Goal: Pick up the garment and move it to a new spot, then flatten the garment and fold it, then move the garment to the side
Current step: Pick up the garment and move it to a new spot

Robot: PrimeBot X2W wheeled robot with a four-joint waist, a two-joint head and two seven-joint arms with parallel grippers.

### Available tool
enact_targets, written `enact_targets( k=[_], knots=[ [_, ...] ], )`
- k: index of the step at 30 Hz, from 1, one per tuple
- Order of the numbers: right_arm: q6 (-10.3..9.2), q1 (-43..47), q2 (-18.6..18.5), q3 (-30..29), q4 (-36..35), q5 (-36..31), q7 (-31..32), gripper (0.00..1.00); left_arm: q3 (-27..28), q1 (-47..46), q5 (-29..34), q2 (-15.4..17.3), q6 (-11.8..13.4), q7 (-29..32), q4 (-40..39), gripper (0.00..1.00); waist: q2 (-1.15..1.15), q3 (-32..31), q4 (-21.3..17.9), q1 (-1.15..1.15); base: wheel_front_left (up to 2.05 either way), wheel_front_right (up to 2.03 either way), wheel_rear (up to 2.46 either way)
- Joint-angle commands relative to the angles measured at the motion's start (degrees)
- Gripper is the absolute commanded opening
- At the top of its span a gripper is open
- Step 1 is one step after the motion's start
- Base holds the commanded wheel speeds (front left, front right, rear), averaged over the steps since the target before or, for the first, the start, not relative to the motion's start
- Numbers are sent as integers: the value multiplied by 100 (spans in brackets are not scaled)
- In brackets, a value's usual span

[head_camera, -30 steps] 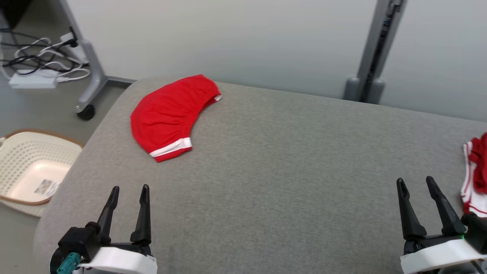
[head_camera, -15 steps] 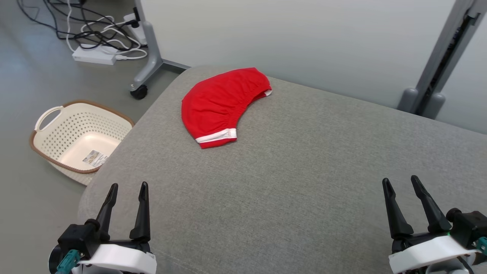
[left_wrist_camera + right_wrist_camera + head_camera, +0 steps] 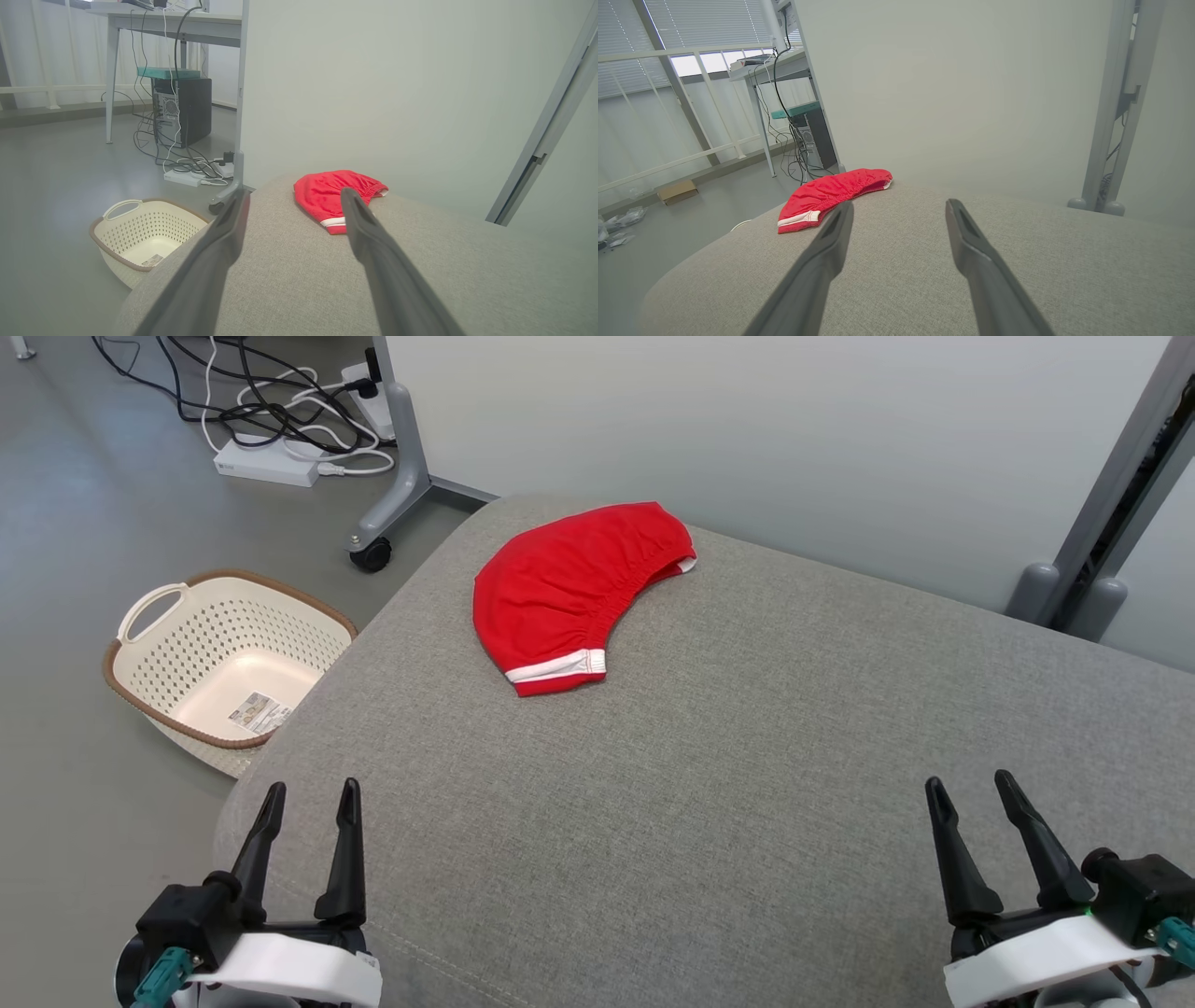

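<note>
Camera swung left: one garment (image 3: pixel 569 593), one basket (image 3: pixel 217 633), left claw (image 3: pixel 310 791), right claw (image 3: pixel 969 782).

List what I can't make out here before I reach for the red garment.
- Head view: the garment hides its own underside, so its layers cannot be counted.
- Head view: the label in the basket is too small to read.
- Left wrist view: a finger of the left gripper covers part of the garment's near edge.
</note>
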Motion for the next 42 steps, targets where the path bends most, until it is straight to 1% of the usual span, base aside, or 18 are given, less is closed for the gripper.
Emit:
enact_targets(
  k=[1,5,9,13,19,20,22,24,27,28,29,30,32,36,38,40,42],
  knots=[
    [2,-63,-36,29,-8,30,-2,100,48,13,19,18,28,-21,-46,100,0,10,-22,0,0,0,0],
    [2,-107,-53,63,-17,28,-2,100,78,-32,-7,19,26,-21,-93,100,0,66,-85,0,0,0,0],
    [2,-162,-109,112,-36,22,-2,100,-48,-293,103,179,-40,-11,-80,100,0,185,-190,0,0,0,0],
    [2,-277,-159,114,-88,14,3,100,-144,-616,55,280,-64,103,-56,100,0,322,-302,0,0,0,0],
    [2,-522,-253,112,-289,-30,37,100,-65,-1572,-348,485,-114,529,115,100,0,688,-605,0,0,0,0],
    [2,-610,-284,127,-362,-62,54,100,-71,-1928,-503,595,-129,770,324,100,0,831,-730,0,0,0,0],
    [2,-712,-293,149,-474,-94,84,100,-135,-2287,-592,789,-144,1035,617,100,0,985,-885,0,0,0,0],
    [2,-829,-298,188,-562,-119,98,100,-133,-2663,-875,882,-149,1235,921,100,0,1147,-1072,0,0,0,0],
    [2,-1016,-301,267,-707,-140,145,100,-163,-3162,-1276,1139,-148,1517,1348,100,0,1396,-1383,0,0,0,0],
    [2,-1080,-298,319,-760,-144,157,100,-183,-3316,-1377,1270,-149,1603,1472,100,0,1479,-1497,0,0,0,0],
    [2,-1115,-299,330,-799,-152,150,100,-231,-3441,-1557,1314,-149,1707,1610,100,0,1546,-1587,0,0,0,0],
    [2,-1173,-284,372,-852,-147,154,100,-247,-3573,-1665,1443,-151,1792,1739,100,0,1622,-1698,0,0,0,0],
    [2,-1253,-282,415,-917,-162,156,100,-288,-3860,-1903,1696,-151,1871,1957,100,0,1751,-1895,0,0,0,0],
    [2,-1355,-278,427,-1016,-143,163,100,-336,-4309,-2344,2038,-151,2025,2490,100,0,1958,-2220,0,0,0,0],
    [2,-1428,-291,441,-1043,-145,159,100,-299,-4513,-2582,2153,-151,2092,2784,100,0,2053,-2366,0,0,0,0],
    [2,-1465,-290,460,-1081,-145,153,100,-366,-4648,-2675,2294,-151,2202,3077,100,0,2136,-2505,0,0,0,0],
    [2,-1513,-290,482,-1131,-142,145,100,-327,-4776,-2932,2336,-153,2386,3387,100,0,2210,-2635,0,0,0,0]
  ],
)
